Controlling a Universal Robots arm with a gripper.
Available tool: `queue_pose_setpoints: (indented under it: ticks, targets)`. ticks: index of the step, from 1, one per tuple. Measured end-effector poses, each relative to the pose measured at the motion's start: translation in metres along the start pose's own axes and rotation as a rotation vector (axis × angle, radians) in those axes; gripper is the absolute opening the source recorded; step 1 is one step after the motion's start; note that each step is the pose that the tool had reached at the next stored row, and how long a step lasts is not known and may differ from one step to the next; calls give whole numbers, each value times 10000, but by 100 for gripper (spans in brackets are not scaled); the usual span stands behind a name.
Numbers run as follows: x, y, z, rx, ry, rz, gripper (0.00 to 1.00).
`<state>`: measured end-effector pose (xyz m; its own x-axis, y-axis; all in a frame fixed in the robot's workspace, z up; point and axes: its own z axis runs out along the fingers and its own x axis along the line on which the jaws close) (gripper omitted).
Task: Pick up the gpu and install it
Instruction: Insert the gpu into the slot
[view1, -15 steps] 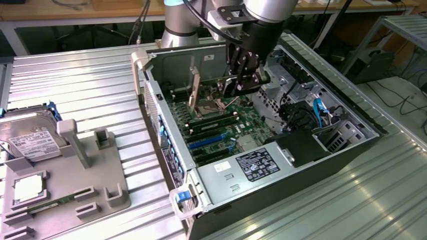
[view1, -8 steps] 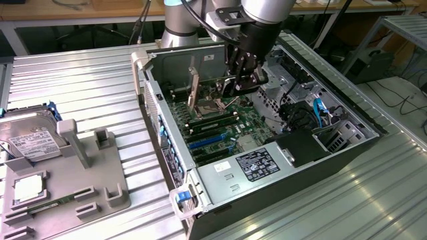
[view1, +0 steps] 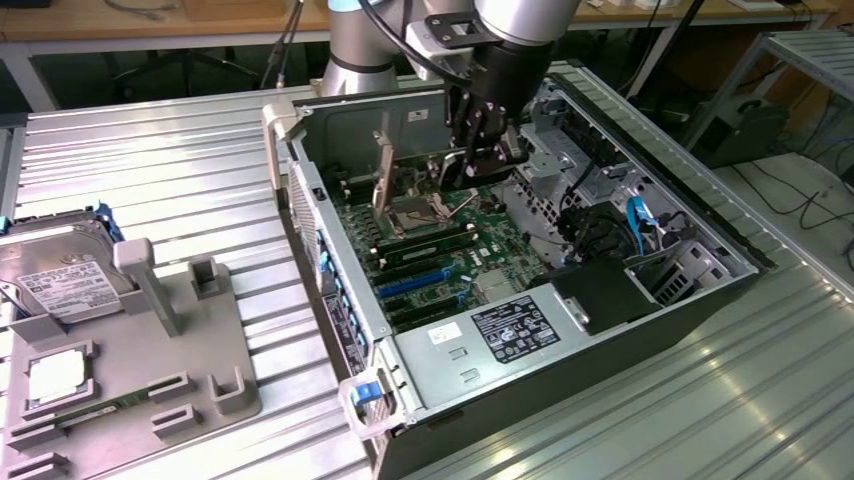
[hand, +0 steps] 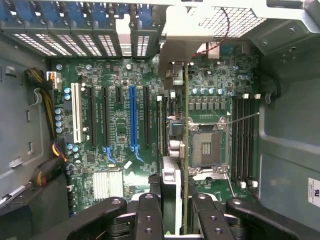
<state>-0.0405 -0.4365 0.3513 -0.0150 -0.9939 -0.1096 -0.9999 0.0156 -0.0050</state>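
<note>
Arm reaches down into the open computer case (view1: 441, 365) lying on the desk (view1: 174, 150). Jaws closed on the gpu (hand: 172, 175); card held edge-on, its metal bracket toward the rear slot covers. It stands over the motherboard (hand: 115, 130), between the blue slot (hand: 132, 115) and the CPU socket (hand: 207, 145). Seated or just above: cannot tell. Hard drive (view1: 60, 270) well apart, at the exterior view's left.
</note>
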Motion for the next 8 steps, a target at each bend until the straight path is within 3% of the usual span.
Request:
queue_pose_setpoints:
  ticks: [8]
  targets:
    - [5, 8, 60, 0, 2, -1, 28]
